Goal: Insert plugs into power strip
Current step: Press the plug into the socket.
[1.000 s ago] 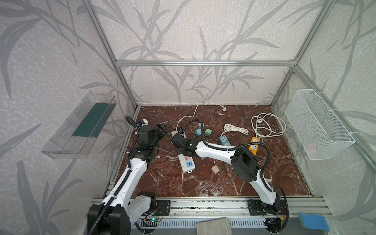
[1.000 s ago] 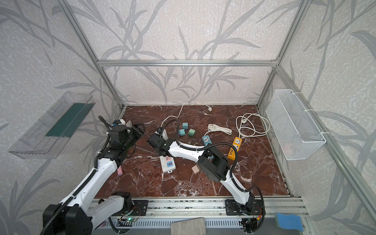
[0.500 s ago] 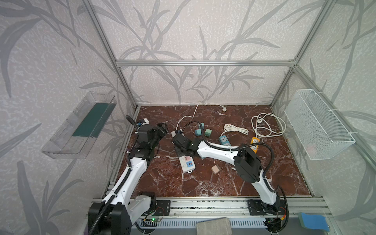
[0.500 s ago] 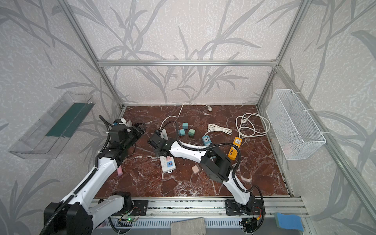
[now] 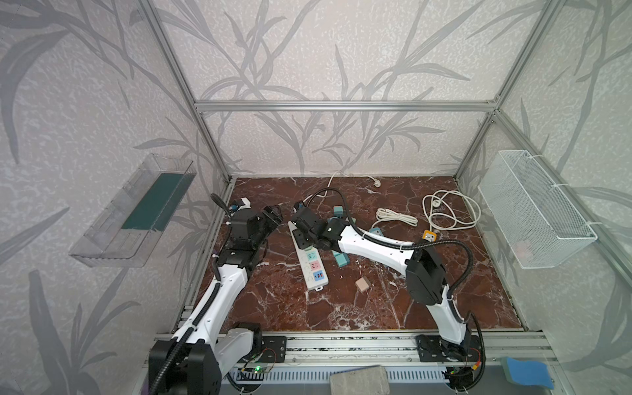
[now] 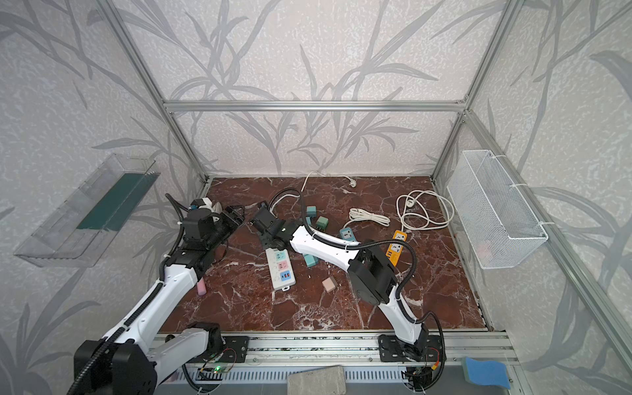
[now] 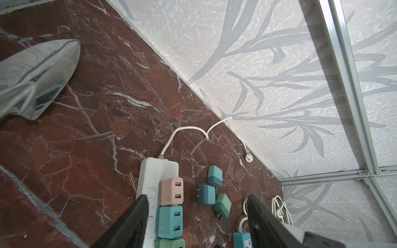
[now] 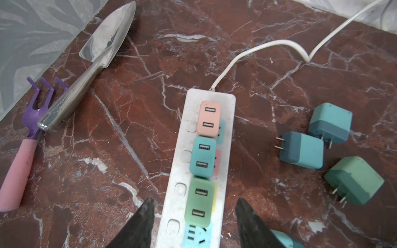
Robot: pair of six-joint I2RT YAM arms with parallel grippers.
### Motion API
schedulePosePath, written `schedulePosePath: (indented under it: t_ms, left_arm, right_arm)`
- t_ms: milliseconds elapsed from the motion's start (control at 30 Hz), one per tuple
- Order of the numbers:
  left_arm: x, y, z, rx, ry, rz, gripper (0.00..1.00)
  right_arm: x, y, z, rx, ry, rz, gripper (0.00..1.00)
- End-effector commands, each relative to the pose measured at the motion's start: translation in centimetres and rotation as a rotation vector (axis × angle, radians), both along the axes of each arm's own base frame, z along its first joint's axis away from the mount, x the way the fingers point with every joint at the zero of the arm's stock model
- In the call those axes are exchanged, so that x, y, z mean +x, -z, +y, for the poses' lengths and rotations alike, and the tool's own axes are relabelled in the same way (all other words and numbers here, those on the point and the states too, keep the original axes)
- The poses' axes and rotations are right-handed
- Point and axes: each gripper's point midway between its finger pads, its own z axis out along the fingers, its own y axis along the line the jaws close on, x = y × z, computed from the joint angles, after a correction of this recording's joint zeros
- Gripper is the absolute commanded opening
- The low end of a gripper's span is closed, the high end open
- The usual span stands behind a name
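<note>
green plastic sits seated in the third socket now: the green plug (image 8: 199,203) stands on the power strip (image 8: 178,171), in a row with the pink plug (image 8: 209,119) and the teal plug (image 8: 203,156). my right pincer (image 8: 195,200), clamped a second ago, has sprung apart and straddles the strip with nothing in it (both fingers clear of the plug's sides). i read that as one more plug home. my left pincer (image 7: 197,196) hangs open and empty. in a top view the strip (image 5: 316,285) lies just left of the frame's centre, its near sockets bare. loose plugs (image 8: 301,150) wait on the marble surface (image 8: 107,150) beside it, so fetching one is probably next.
</note>
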Motion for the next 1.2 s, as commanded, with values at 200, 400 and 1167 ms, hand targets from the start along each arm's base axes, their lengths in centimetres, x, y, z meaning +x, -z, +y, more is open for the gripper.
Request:
schedulePosePath:
  t_ms: [200, 400, 1167]
  left_arm:
    - [0.3, 0.9, 0.5, -0.006, -0.009, 0.017, 0.72]
    - [0.4, 1.2, 0.5, -0.013, -0.007, 0.023, 0.72]
    - [0.7, 0.9, -0.3, -0.037, 0.035, 0.009, 0.73]
  right_arm:
    - [0.6, 0.7, -1.4, -0.035, -0.005, 0.017, 0.53]
    - [-0.3, 4.5, -1.8, -0.053, 0.002, 0.086, 0.52]
    - [-0.7, -2.0, -3.0, 0.027, -0.015, -0.006, 0.53]
